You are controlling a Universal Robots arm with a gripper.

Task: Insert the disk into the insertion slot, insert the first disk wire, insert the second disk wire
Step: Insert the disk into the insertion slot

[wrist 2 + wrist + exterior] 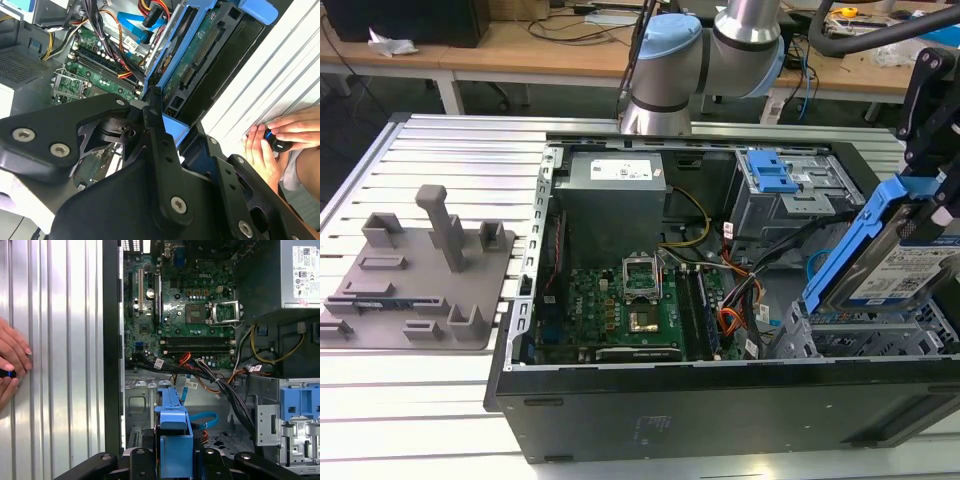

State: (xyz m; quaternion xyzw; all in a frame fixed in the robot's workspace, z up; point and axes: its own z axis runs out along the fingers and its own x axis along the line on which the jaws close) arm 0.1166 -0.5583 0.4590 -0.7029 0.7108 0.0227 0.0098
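Tool [175,459] clamped on tilted disk [910,268] above insertion slot [855,338], person's hands [262,152] in both wrist views

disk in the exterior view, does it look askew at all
Yes: the disk is steeply tilted over the insertion slot, gripped by the hand, with one end raised, not lying level in the bay.

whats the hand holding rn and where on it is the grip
The disk, clamped by the hand at the upper end of its blue carrier.
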